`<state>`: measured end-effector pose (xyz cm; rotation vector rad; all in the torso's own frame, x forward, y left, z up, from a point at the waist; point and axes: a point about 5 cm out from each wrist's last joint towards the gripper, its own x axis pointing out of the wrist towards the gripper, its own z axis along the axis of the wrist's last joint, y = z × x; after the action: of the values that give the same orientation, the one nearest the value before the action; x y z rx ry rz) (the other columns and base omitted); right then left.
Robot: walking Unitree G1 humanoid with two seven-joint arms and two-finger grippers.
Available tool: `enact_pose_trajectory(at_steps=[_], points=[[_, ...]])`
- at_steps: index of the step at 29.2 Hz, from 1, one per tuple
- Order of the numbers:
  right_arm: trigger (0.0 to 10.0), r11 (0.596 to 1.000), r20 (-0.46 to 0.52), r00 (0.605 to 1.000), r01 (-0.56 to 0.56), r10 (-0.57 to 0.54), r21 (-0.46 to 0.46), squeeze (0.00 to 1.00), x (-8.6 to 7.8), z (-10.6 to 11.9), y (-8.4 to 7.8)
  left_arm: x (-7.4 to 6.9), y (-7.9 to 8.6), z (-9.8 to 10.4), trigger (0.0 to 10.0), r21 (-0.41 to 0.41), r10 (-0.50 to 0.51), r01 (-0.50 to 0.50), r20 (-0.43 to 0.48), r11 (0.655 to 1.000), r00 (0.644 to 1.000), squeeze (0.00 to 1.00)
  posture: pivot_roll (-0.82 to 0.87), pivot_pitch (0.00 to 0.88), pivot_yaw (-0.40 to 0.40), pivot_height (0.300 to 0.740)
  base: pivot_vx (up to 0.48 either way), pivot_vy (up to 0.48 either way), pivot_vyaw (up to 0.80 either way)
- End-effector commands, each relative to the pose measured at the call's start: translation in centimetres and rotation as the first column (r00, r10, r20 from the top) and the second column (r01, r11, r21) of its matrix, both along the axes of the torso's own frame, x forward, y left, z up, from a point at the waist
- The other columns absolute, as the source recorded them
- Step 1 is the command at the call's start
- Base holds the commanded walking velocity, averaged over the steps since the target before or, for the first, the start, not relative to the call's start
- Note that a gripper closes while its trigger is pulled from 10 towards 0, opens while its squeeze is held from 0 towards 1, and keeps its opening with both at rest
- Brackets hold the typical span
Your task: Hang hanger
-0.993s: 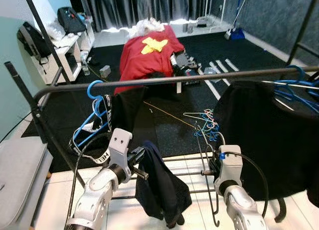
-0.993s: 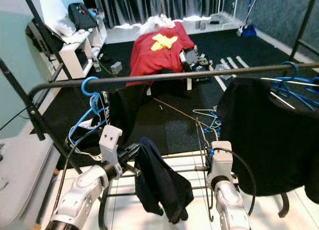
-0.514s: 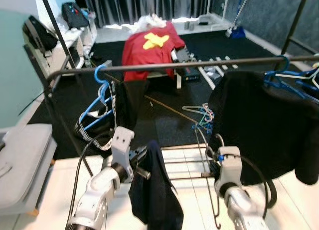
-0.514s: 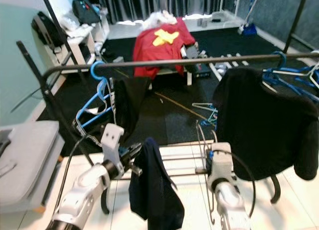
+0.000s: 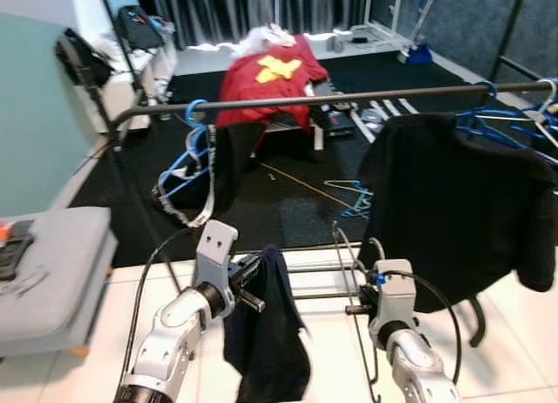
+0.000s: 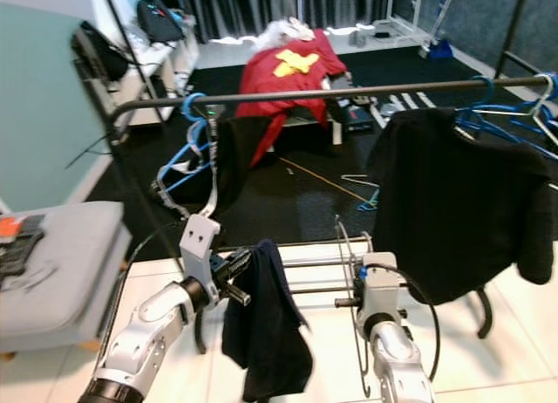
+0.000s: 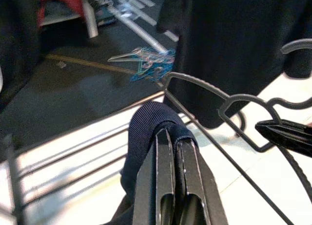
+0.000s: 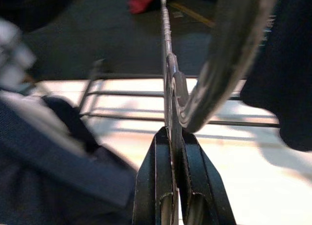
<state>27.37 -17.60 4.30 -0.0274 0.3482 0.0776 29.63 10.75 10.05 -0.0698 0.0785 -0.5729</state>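
Left gripper [image 7: 171,137]: fingers clamped on navy garment [image 5: 264,333], lower centre. Right gripper [image 8: 171,137]: fingers pinching grey wire hanger [image 5: 356,285], lower right. Rail [image 5: 349,98] across top.

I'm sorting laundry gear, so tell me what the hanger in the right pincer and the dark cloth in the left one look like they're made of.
Hanger: looks like thin grey metal wire or hard plastic, with a ridged edge; the look leaves it open. It sits in the right pincer.
Cloth: a navy knit fabric, matte, with fine ribs showing where it drapes over the left pincer.
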Motion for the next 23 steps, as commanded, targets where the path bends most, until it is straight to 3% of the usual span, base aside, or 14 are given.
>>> enact_pose_trajectory(at_steps=[1,16,20,23], points=[[10.0,1.000,-0.013,1.000,0.000,0.000,-0.004,0.00,0.0,-0.2,0.0,0.2,0.4,-0.1,10.0,0.031,0.002,-0.002,-0.007,1.000,1.000,0.00,-0.08,0.006,0.097,0.740,0.000,0.000,0.00],[10.0,0.998,0.022,0.998,-0.064,0.064,0.001,0.00,0.0,0.5,0.1,1.4,0.4,-1.5,10.0,0.128,0.065,-0.055,-0.076,0.990,0.995,0.00,-0.09,0.024,0.100,0.740,0.000,0.000,0.00],[10.0,0.996,0.038,0.995,-0.092,0.092,-0.014,0.00,-0.1,0.8,-0.3,1.4,0.5,-1.6,10.0,0.120,0.079,-0.069,-0.086,0.990,0.993,0.00,-0.09,0.026,0.101,0.740,0.000,-0.480,0.00],[10.0,0.996,0.049,0.995,-0.084,0.085,-0.028,0.00,0.0,1.0,-1.0,1.8,0.9,-1.8,10.0,0.125,0.125,-0.112,-0.106,0.986,0.986,0.00,-0.09,0.032,0.106,0.740,0.000,0.000,0.00]])
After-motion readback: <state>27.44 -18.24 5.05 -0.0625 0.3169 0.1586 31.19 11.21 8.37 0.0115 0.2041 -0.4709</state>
